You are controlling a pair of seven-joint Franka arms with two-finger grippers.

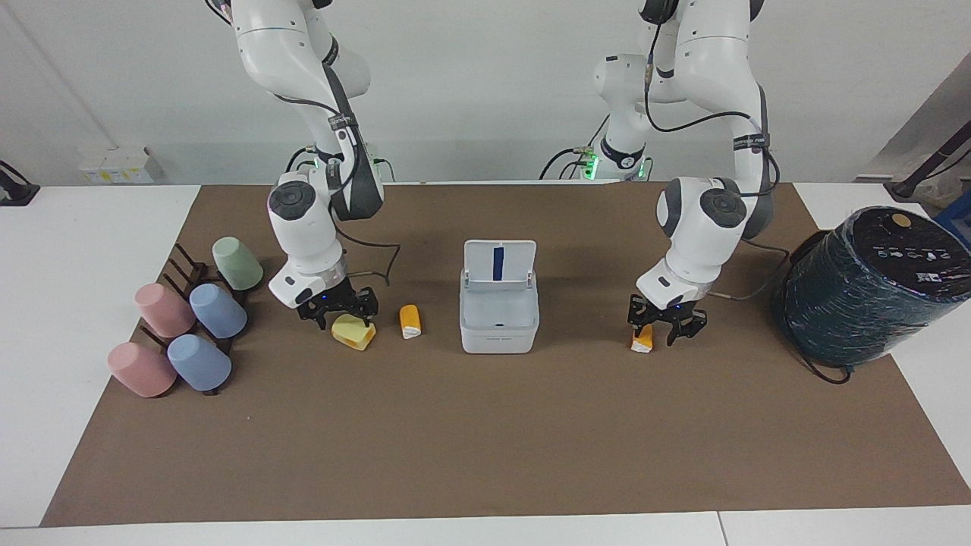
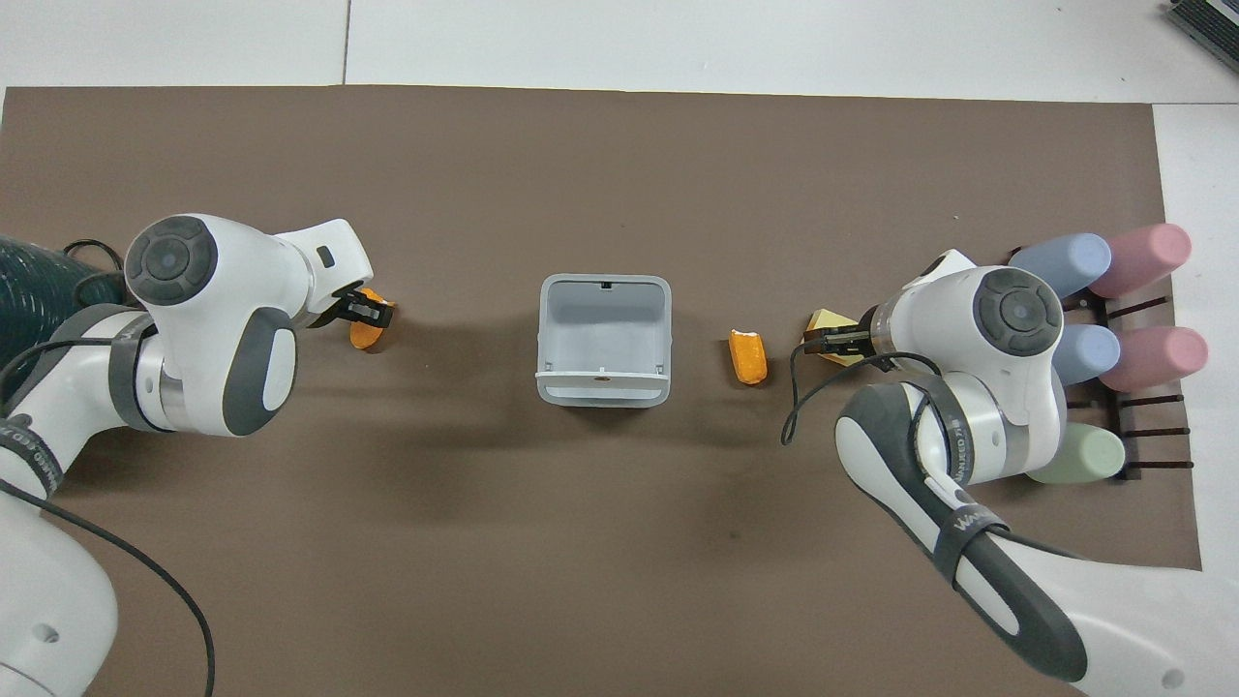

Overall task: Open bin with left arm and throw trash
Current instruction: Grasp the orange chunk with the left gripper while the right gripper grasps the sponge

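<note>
The facing view shows the bin (image 1: 499, 317) with its lid (image 1: 498, 263) standing upright; the overhead view shows only the lid's edge, but it shows the empty inside. From above, the arms hide most of the grippers.

The left gripper (image 1: 665, 322) is low over an orange wedge (image 1: 642, 338) at the left arm's side of the bin, fingers apart around it. At the right arm's side of the bin, the right gripper (image 1: 339, 309) has its fingers apart around the yellow block (image 1: 353, 332). Between that block and the bin lies a second orange wedge (image 1: 410, 321).
</note>
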